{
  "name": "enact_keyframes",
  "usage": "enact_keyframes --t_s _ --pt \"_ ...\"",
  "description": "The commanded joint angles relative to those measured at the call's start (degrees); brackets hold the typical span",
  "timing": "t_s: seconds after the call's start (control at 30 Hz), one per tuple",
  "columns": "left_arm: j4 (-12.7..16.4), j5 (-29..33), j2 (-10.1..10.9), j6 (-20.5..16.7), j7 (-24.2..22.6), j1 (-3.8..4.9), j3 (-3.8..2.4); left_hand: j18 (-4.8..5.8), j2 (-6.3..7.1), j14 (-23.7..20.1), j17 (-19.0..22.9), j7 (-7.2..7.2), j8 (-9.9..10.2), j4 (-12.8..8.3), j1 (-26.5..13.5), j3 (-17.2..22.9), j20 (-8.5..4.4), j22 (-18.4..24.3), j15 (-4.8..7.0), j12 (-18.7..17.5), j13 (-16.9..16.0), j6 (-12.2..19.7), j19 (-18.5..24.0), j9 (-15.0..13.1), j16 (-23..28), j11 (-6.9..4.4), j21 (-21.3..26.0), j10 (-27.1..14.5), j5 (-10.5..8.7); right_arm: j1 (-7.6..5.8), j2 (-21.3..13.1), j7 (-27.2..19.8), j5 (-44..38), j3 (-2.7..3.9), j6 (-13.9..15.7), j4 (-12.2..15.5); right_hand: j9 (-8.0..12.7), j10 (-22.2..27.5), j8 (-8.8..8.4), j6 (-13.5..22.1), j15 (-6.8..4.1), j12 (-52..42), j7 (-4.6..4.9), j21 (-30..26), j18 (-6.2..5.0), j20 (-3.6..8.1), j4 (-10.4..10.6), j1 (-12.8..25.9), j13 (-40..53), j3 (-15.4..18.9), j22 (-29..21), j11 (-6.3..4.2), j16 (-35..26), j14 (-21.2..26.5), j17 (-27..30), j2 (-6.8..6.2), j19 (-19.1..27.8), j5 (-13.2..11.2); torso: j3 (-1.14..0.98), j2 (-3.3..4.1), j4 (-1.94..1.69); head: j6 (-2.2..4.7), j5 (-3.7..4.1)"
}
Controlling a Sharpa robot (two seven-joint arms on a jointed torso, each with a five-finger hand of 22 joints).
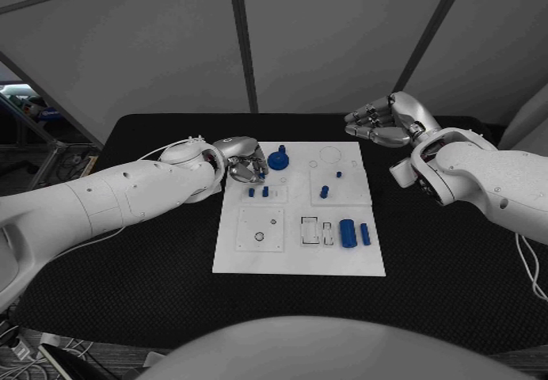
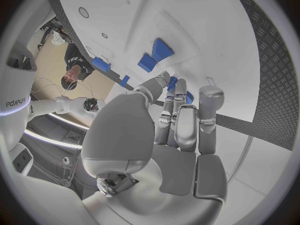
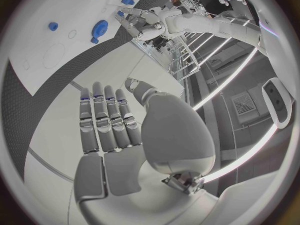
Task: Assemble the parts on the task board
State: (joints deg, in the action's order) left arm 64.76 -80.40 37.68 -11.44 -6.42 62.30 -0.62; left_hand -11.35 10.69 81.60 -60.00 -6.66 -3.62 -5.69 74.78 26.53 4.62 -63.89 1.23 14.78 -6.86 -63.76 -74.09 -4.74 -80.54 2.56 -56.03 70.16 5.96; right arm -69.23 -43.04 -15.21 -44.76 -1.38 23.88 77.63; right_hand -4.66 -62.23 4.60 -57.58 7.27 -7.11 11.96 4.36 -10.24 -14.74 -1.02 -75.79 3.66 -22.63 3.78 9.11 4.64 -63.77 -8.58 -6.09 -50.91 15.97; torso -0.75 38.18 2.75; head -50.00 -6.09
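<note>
Left wrist view: "edievis"-like lettering, barely legible, beside left hand (image 2: 181,130).

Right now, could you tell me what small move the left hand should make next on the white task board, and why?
Probably open the left fingers slightly around the small blue part between them. The fingers hang over the white task board's far left corner, apparently holding the small blue part, while the right hand stays off the board beyond its far right corner.
</note>
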Motion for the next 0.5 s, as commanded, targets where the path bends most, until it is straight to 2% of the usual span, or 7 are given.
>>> enact_keyframes --t_s 0.03,0.27,0.37,0.5 --pt "0.1 0.0 0.0 -0.3 -0.6 0.06 -0.03 3.56 0.15 -0.3 0.0 -0.07 0.1 0.0 -0.5 -0.3 0.06 -0.1 0.09 -0.2 0.0 0.4 0.4 0.1 0.3 0.04 0.2 0.0 0.18 -0.09 0.1 -0.4 -0.1 0.04 -0.2 0.0 0.1 0.5 -0.30 -0.1 0.12 -0.1 0.43 -0.3 -0.40 -0.16 -0.1 0.0 -0.1 -0.4 0.0 0.09 0.1 0.3 0.1 -0.37 -0.4 0.3 0.00 0.01 -0.01 0.00 -0.02" --pt "0.0 0.0 0.2 -0.1 -0.2 0.06 -0.03 3.47 0.58 -0.5 0.6 -0.08 0.2 0.2 -0.9 -0.9 0.07 0.2 0.08 -0.4 -0.3 2.0 0.6 0.7 0.5 0.04 0.7 -0.2 0.29 -0.09 0.1 -0.3 -0.1 0.04 -0.1 0.0 0.1 0.5 -0.30 -0.1 0.12 -0.1 0.43 -0.3 -0.40 -0.16 -0.1 0.0 -0.1 -0.4 0.0 0.09 0.1 0.3 0.1 -0.37 -0.4 0.3 0.01 0.00 -0.02 0.00 -0.06" --pt "0.1 0.0 0.4 -0.2 -0.1 0.06 -0.03 3.40 0.79 -0.7 1.0 0.07 0.1 0.3 -0.9 -1.5 0.07 0.3 0.01 -0.8 -0.6 5.1 0.7 1.1 0.5 0.04 1.2 -0.5 0.35 -0.09 0.1 -0.2 -0.2 0.04 -0.1 -0.1 0.1 0.5 -0.32 -0.1 0.13 -0.1 0.43 -0.4 -0.41 -0.16 -0.1 0.0 -0.1 -0.5 0.0 0.09 0.1 0.3 0.1 -0.38 -0.4 0.3 0.03 -0.03 -0.05 0.00 -0.09" --pt "0.4 0.3 0.9 -0.7 -0.2 0.06 -0.04 3.36 0.73 -0.9 1.4 1.05 0.2 0.6 -0.5 -3.2 0.13 0.4 0.02 -1.0 -1.1 10.2 0.8 1.2 0.6 0.12 1.8 -1.0 0.50 -0.09 0.0 0.1 -0.7 0.04 -0.2 -0.4 0.1 0.5 -0.36 0.0 0.17 -0.1 0.43 -0.4 -0.41 -0.15 -0.2 -0.1 -0.1 -0.5 0.0 0.11 0.1 0.3 0.1 -0.49 -0.3 0.2 0.07 -0.02 -0.03 0.00 -0.05"
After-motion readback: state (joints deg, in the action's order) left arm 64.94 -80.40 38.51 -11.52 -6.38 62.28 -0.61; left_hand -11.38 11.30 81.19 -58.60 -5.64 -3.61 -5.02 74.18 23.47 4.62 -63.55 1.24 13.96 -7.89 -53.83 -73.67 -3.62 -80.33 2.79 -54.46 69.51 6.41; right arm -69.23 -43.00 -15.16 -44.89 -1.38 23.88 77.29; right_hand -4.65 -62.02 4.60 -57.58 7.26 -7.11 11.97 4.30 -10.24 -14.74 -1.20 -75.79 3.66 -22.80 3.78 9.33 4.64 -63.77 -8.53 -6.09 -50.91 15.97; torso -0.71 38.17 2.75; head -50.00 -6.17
